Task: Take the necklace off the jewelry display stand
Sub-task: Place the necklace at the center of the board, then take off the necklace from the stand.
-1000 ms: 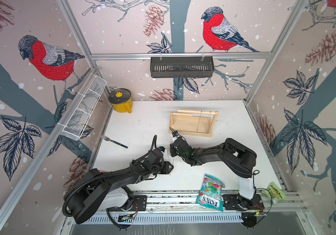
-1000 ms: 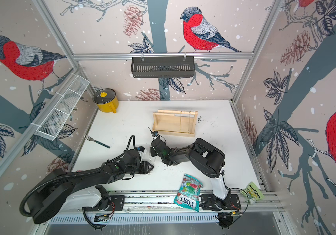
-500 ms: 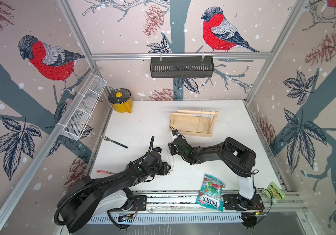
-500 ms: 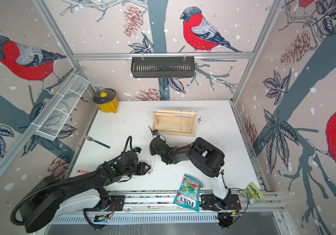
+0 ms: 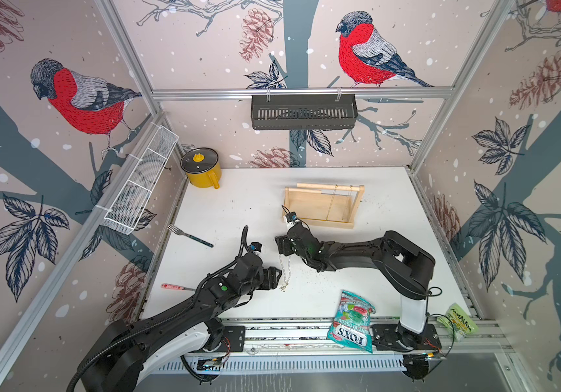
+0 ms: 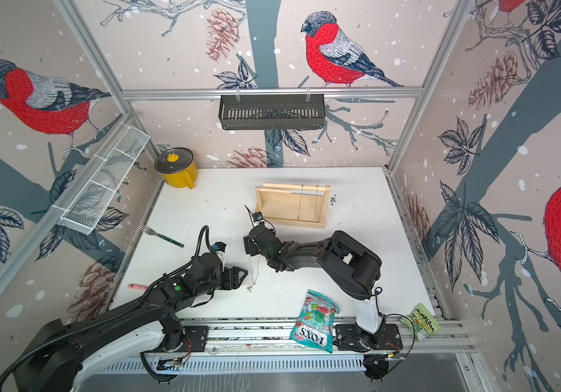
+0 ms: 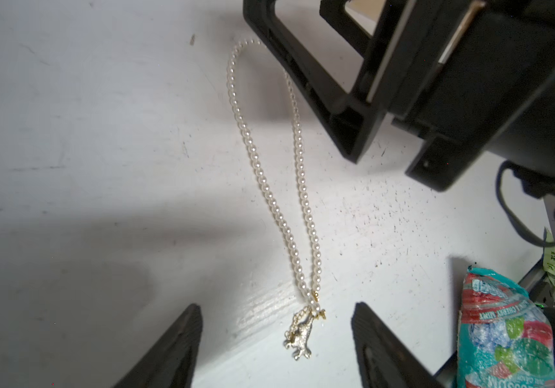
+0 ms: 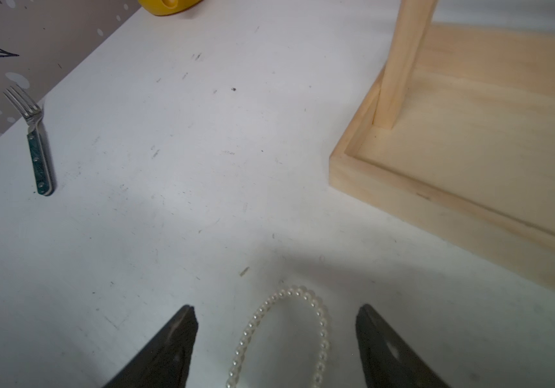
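Pearl necklace dropped on the surface, both pincers now wide

The pearl necklace [image 7: 271, 188] lies stretched on the white surface [image 5: 238, 203], off the jewelry display stand [image 5: 306, 207] and near its front. Its looped end sits between the spread jaws of the right pincer [image 8: 276, 306], and its silver pendant end between those of the left pincer [image 7: 276, 305]. Neither grips it. A second ago both pincers were narrower, the right one nearly closed.

Yellow pot [image 5: 201, 168], fork [image 5: 189, 234], candy bag [image 5: 352, 320], wire basket [image 5: 140, 185]
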Robot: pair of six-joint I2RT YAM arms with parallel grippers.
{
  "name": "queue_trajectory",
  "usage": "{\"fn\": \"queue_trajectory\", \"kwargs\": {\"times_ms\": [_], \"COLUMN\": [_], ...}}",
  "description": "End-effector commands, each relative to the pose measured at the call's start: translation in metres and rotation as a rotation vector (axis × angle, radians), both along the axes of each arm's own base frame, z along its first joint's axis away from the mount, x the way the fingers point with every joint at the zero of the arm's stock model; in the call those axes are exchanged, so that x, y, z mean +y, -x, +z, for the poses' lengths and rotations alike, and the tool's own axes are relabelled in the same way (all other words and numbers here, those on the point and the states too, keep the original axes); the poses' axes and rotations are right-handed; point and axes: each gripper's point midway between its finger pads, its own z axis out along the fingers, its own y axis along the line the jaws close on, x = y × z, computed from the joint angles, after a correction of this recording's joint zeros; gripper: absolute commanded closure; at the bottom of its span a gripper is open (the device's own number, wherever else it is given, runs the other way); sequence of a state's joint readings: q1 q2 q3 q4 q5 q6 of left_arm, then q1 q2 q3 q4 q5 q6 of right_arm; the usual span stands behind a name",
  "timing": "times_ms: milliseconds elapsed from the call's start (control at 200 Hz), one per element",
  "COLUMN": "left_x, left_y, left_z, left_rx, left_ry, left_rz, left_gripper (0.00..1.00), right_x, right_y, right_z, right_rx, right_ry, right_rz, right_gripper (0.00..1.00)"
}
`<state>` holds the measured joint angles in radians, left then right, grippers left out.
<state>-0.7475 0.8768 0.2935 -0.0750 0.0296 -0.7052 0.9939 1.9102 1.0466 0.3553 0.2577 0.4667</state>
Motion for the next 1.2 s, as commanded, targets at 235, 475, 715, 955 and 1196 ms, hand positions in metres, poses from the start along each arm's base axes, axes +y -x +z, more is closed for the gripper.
{"fn": "queue_trajectory", "kwargs": {"times_ms": [235,475,715,955,1196], "left_x": [0.025,0.023,-0.019,-0.049,-0.056], "left_y": [-0.034,-0.061,-0.085,-0.1,-0.105], "left_z": [0.053,0.1,0.125,0.119,0.115], "left_rx": [-0.284,-0.49,-0.542,-0.493,-0.501], "left_ry": [-0.048,-0.036,0.021,0.006,0.014], "left_rz": [0.127,0.174,0.08,-0.002,-0.01], "left_gripper": [0.02,0.02,0.02,0.02,0.03], "right_x": [-0.019,-0.044,-0.126,-0.181,-0.206], "right_y": [0.008,0.036,0.046,0.023,-0.002], "right_z": [0.079,0.173,0.207,0.192,0.194], "right_rx": [-0.117,-0.294,-0.473,-0.414,-0.399], "right_ry": [0.052,-0.096,-0.22,-0.345,-0.423], "right_rz": [-0.01,0.043,-0.097,-0.183,-0.237], "right_gripper": [0.01,0.04,0.07,0.16,0.31]}}
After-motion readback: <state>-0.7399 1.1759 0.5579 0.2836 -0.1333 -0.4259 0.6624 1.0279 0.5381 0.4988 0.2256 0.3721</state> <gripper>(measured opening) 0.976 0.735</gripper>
